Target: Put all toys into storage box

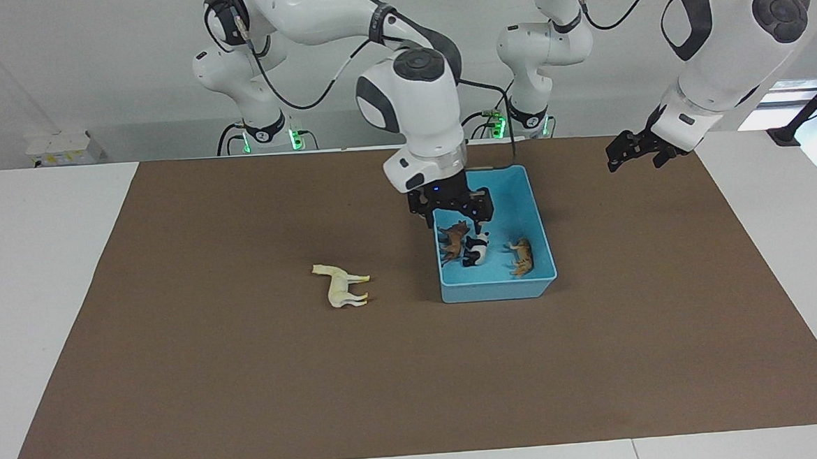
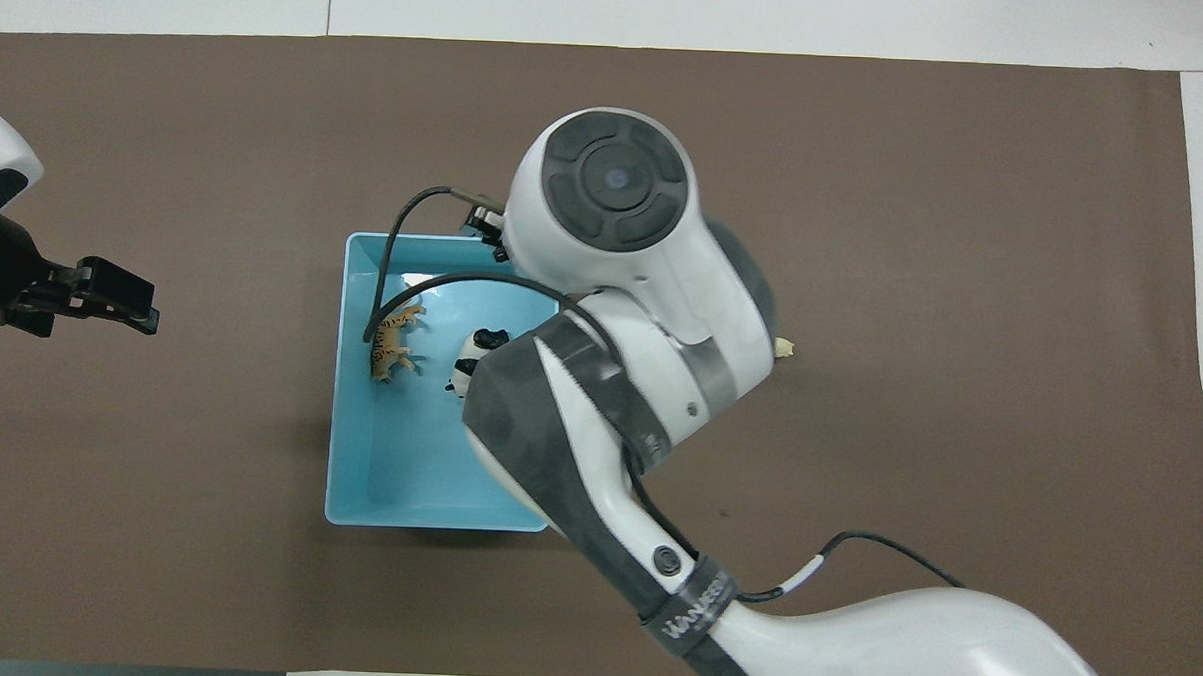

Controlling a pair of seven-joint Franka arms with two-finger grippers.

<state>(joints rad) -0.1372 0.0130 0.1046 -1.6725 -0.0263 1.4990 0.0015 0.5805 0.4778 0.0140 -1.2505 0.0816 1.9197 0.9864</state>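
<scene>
The box (image 1: 541, 247) stands on the brown mat (image 1: 248, 378), near the edge of the surface where the robots are, toward the left arm's end. Three toys lie inside it already: the tiger (image 1: 522, 256) on its side near the wall at the left arm's end, and the lion (image 1: 455, 239) and the panda (image 1: 477, 247) touching each other by the other long wall. The horse (image 1: 342, 286) lies on the mat beside the box, toward the right arm's end, so it is the one toy not yet stored.

The right claw (image 1: 451, 212) hangs over the box wall above the lion, released and empty; I judge it has nothing more to do here and the horse is next. The left claw (image 1: 634, 152) waits in the air over the mat's edge at its own end, also released, holding nothing.
</scene>
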